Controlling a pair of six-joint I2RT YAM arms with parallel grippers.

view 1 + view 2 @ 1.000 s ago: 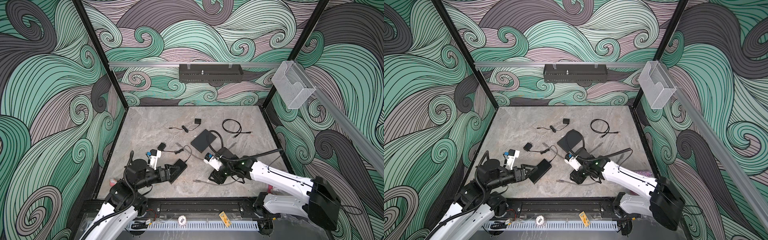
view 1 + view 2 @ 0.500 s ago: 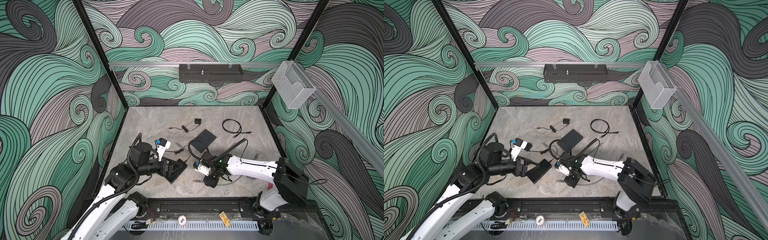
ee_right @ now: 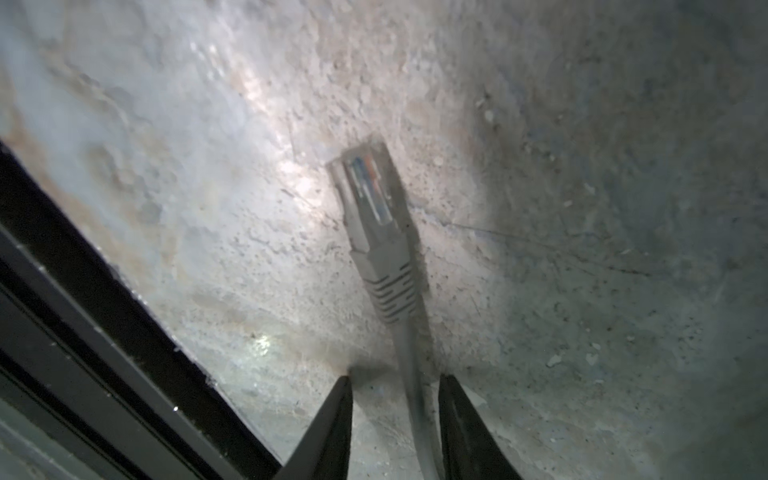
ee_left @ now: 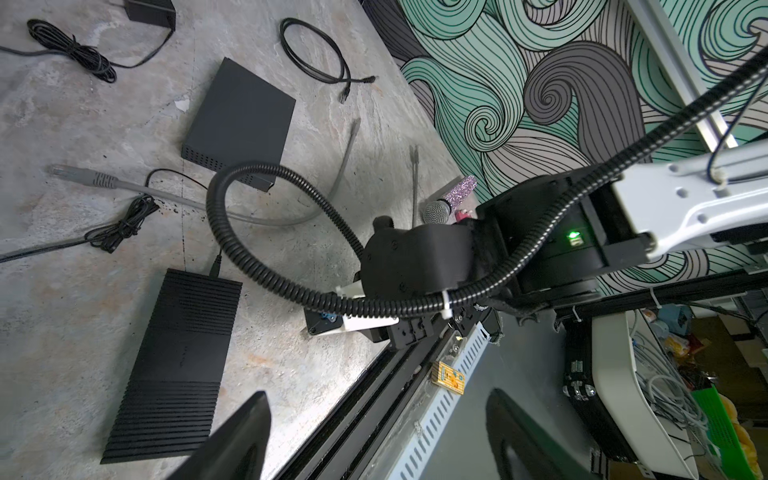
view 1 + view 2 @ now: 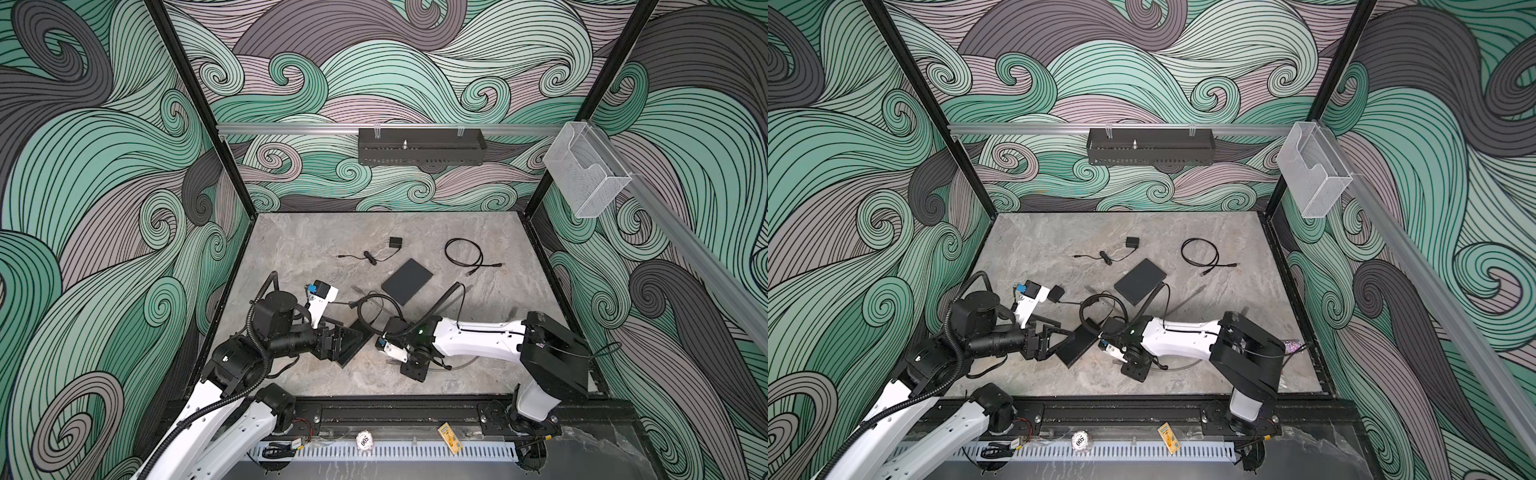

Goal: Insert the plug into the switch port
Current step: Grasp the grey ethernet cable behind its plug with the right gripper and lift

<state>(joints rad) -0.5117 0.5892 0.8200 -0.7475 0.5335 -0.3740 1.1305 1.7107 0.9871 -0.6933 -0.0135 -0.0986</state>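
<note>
Right wrist view: grasp step, plug (image 3: 370, 199) flat on desk (image 3: 582, 208), right claw (image 3: 397, 380) narrow astride cable (image 3: 405, 353) behind it, not clamped; left claw (image 4: 378, 395) wide by switch (image 4: 174, 353); next pinch, lift, align w/ port.

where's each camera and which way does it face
Both top views: high in front, looking down on the table; left arm, right arm show.
Left wrist: by the switch, facing the right arm; open left gripper shows.
Right wrist: close to the table, facing the grey plug; right gripper straddles its cable.
Shared: top views and left wrist show the switch.
</note>
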